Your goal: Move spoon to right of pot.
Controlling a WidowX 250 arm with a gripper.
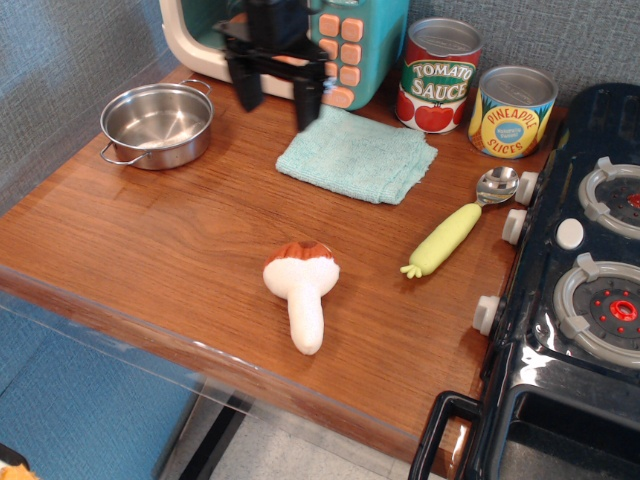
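Spoon [460, 225] is lying at 3 o'clock on the tabletop [180, 230], touching stove knobs [522, 190]; my tool [278, 100] is hanging released, risking knocking knobs or nudging the pot [157, 124].

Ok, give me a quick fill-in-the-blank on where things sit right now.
1. The spoon lies beside the ____, its bowl toward the cans.
2. The gripper hangs open near the ____ cloth.
3. The pot holds ____.
4. The mushroom lies on its ____.

Missing: stove; teal; nothing; side
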